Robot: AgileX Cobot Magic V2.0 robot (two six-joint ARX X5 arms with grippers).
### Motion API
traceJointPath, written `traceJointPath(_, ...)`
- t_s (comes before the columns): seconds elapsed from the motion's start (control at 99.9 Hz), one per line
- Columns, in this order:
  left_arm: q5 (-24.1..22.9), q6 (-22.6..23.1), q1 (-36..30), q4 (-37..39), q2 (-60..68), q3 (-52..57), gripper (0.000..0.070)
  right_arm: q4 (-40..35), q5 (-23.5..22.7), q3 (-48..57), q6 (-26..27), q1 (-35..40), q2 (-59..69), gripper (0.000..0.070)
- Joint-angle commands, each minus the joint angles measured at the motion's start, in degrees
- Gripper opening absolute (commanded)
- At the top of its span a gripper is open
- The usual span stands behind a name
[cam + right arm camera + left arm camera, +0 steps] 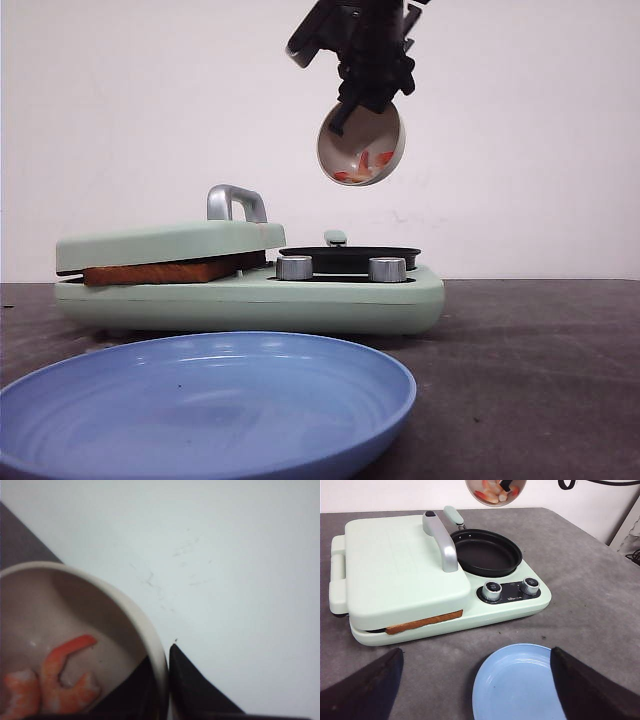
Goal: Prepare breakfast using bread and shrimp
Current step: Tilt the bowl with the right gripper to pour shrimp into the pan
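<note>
My right gripper is shut on the rim of a beige bowl, held tilted in the air above the black frying pan. Orange-red shrimp lie inside the bowl, and they also show in the right wrist view, with the bowl's rim between the jaws. The bread is pressed under the shut lid of the mint-green breakfast maker; only its brown crust edge shows, also in the left wrist view. My left gripper is open and empty above the blue plate.
The breakfast maker has a silver lid handle and two knobs at the front. The blue plate lies on the dark table in front of it. A white wall stands behind.
</note>
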Motion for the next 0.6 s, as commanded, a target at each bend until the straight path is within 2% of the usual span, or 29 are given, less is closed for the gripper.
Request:
traceJointPath(0.0,0.2,1.0,-0.1,0.7,0.1,0.0,0.0499,1.4,2.4,1.9,-5.7,0.9,0.7,0.0)
traceJointPath(0.16,0.2,1.0,-0.1,0.7,0.1,0.0,0.0499,1.4,6.8,1.9,-8.9,1.7,0.7,0.0)
traceJointPath(0.59,0.2,1.0,-0.2,1.0,-0.2,0.0,0.0499,2.8,11.5,1.9,-20.4,1.9,0.7,0.0)
